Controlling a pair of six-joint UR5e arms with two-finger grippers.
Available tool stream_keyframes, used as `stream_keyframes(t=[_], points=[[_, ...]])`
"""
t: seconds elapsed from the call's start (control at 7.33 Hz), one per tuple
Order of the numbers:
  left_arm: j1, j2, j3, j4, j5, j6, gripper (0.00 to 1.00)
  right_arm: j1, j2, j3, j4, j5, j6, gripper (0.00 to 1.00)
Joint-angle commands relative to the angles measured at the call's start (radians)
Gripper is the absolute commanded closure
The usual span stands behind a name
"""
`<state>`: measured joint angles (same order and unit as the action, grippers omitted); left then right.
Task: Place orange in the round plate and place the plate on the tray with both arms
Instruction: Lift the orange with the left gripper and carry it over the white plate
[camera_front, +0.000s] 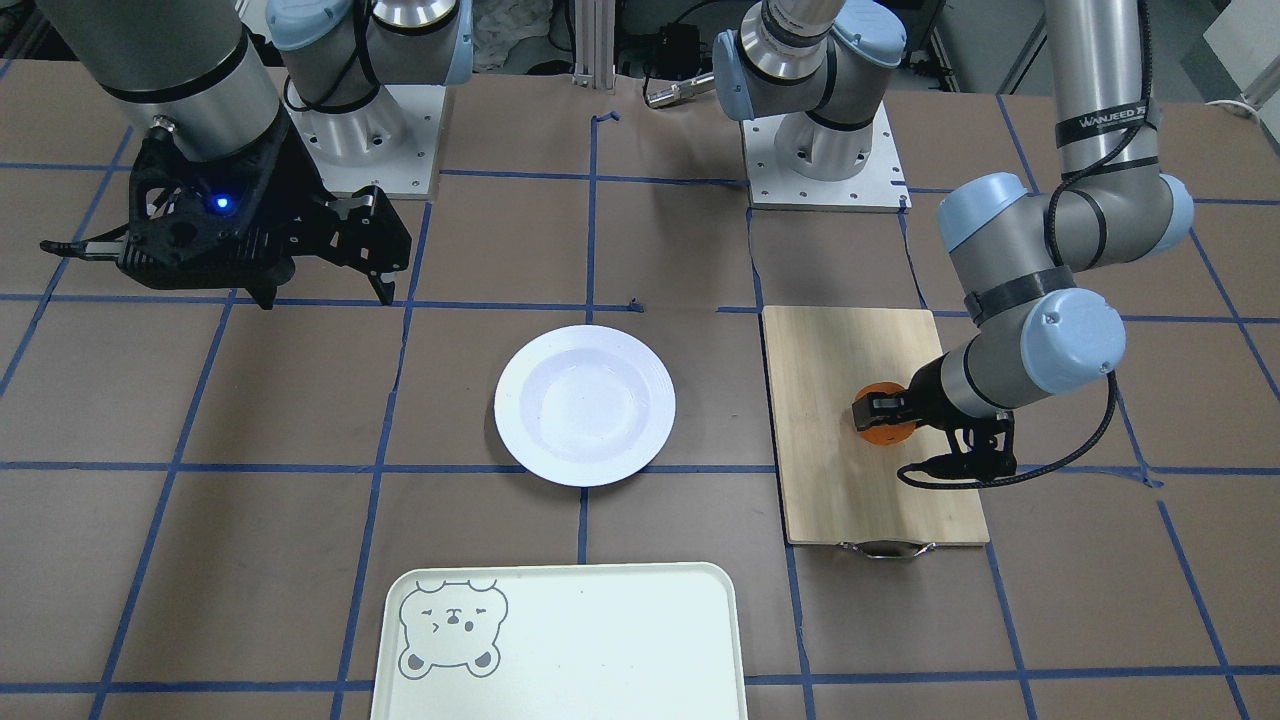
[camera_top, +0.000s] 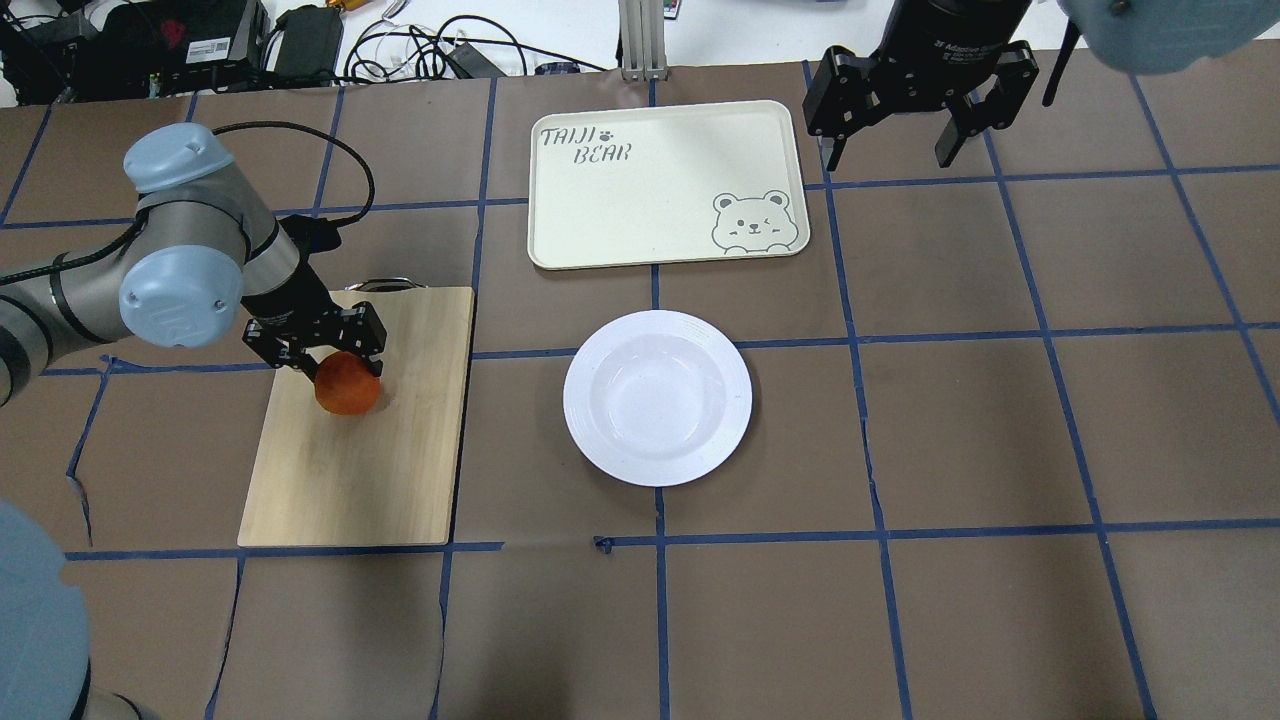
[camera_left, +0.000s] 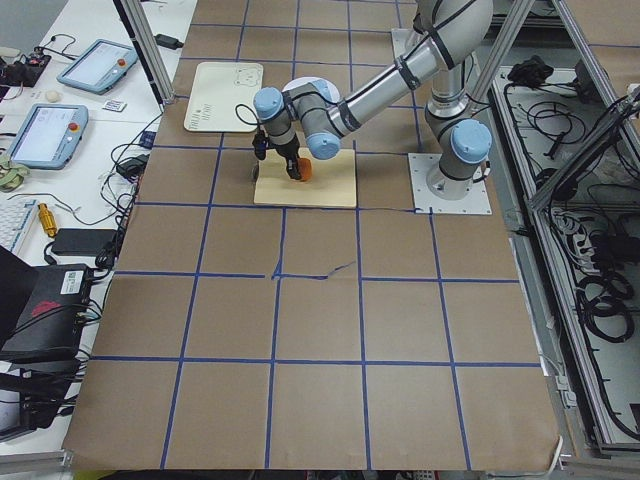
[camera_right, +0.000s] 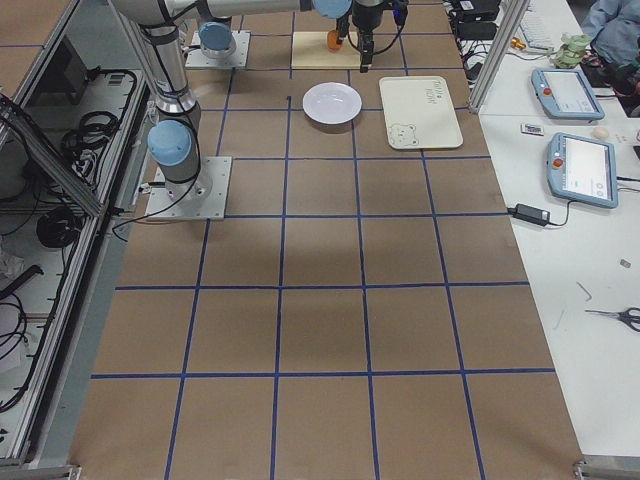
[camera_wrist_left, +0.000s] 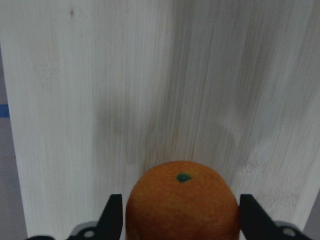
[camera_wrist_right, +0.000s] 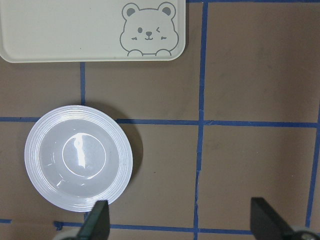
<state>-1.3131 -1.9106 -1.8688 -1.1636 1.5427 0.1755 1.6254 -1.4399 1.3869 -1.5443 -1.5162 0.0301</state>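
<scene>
While the left gripper (camera_front: 885, 412) sits over the orange (camera_front: 886, 432) at mid-right of the front-facing view, the fruit is on the bamboo board (camera_front: 850, 490), not yet in the round plate (camera_front: 520, 405) at centre. Tray (camera_front: 600, 640) is at bottom centre w/ nothing on it. Right gripper (camera_front: 325, 298) is upper left, fingers spread, holding nothing.

Overhead: orange is mid-left on the board, left gripper straddling it from the upper left. Plate is at centre, tray above it, gap between them. Right gripper is top right, fingers apart, high above the table.

Ext left: orange is a small dot upper centre under the near arm. Too small for grip detail.

Ext right: same at top centre. Plate and tray are side by side below it, not touching.

Left wrist: orange is at bottom centre, a finger (camera_wrist_left: 114, 217) on each side v. close to the skin. Can't tell if they're squeezing or only bracketing.

Right wrist: plate lower left, tray top left, fingertips wide apart at the bottom edge.

Risks (my read):
- Round fruit + shallow or off-centre grip → it could pop out & roll off the board.
- Release from too high → it could bounce over the plate's low rim or shove the plate.
- Two-arm lift on a thin rim → any tilt or uneven pull rolls the orange off or lets the plate slip.
- Right arm is high above the table, but could knock the tray on its way down.
</scene>
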Motion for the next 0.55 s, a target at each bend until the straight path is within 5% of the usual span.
stream_keyframes(t=[0.0, 0.27, 0.41], points=[[-0.002, 0.011, 0.022, -0.005, 0.001, -0.005, 1.0, 0.001, -0.001, 0.0, 0.001, 0.004, 0.001, 0.0], [-0.04, 0.022, 0.139, -0.077, -0.007, -0.136, 1.0, -0.001, 0.001, 0.0, 0.003, -0.005, -0.002, 0.0], [-0.07, 0.012, 0.204, -0.129, -0.094, -0.204, 1.0, 0.001, 0.001, 0.0, 0.006, -0.004, -0.001, 0.0]])
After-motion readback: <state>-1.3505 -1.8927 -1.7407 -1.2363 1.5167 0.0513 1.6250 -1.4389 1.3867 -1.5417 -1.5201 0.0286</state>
